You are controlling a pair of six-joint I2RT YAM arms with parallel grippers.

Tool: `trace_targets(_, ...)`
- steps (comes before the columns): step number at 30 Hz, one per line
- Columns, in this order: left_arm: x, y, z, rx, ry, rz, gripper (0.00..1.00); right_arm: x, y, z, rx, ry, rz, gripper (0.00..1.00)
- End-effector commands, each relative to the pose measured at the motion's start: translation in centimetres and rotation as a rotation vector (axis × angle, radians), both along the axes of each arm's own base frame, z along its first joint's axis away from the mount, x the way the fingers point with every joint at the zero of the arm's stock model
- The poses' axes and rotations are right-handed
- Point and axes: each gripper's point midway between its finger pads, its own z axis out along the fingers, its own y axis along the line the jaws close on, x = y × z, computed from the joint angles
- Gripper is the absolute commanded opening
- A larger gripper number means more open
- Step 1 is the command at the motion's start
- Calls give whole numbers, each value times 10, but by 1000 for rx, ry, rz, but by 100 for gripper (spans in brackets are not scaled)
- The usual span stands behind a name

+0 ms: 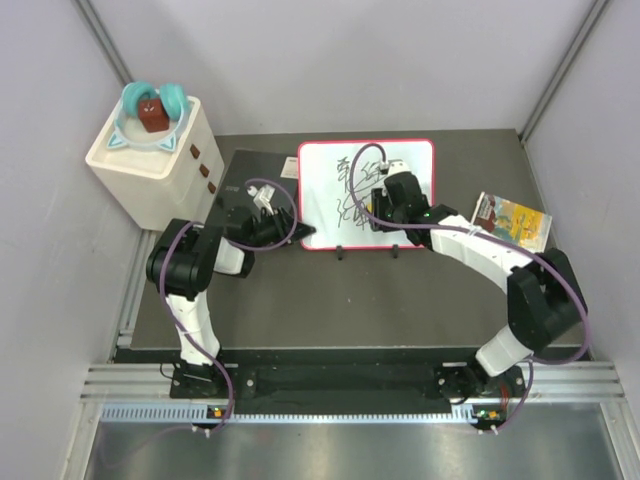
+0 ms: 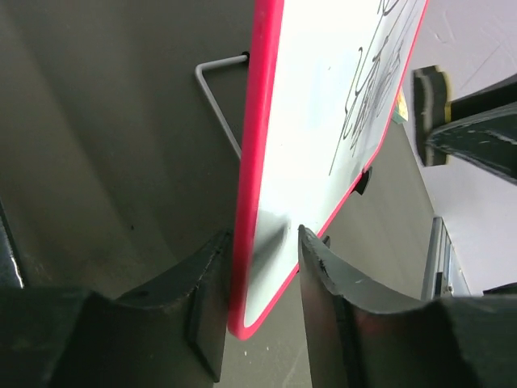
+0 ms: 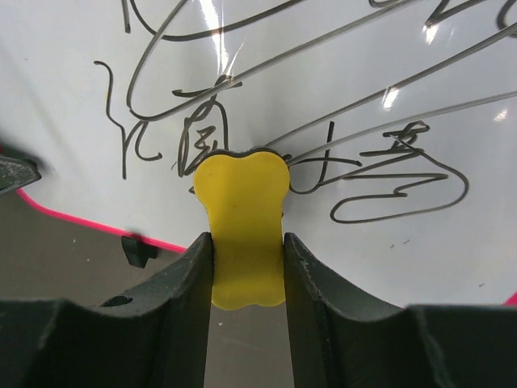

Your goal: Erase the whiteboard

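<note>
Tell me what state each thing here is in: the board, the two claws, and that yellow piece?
whiteboard, not erased, black scribbles all over it.
left gripper, fingers on either side of a corner of the whiteboard; whether they pinch it is unclear.
right gripper, shut on the eraser.
eraser, clamped by its yellow body, over the scribbles; contact unclear.

Overhead view facing down, both wrist views close on shared whiteboard [image 1: 322, 190]
</note>
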Motion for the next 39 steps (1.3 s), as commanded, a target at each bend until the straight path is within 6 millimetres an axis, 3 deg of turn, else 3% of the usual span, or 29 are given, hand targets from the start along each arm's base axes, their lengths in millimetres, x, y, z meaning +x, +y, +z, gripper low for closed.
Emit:
trace_targets(1, -5, -3, 13, -18, -88, -40, 38, 24, 9, 8, 50, -60, -44, 0)
trace_targets(11, -11, -3, -12, 17, -62, -67, 0, 39, 1, 5, 46, -133, -119, 0)
trace_targets(20, -13, 8, -34, 68, -47, -16, 0, 59, 11, -11, 36, -126, -129, 0)
trace_targets(25, -14, 9, -45, 64, -17, -5, 0, 61, 22, -32, 50, -97, -112, 0)
trace_targets(28, -16, 10, -47, 66, -11, 1, 0, 58, 32, -35, 31, -122, -93, 0)
trace_targets(36, -15, 11, -49, 77, -9, 3, 0, 30, 109, -38, -2, -131, 51, 0)
trace_targets(39, -16, 12, -48, 78, -12, 5, 0, 30, 116, -51, -14, -91, 29, 0)
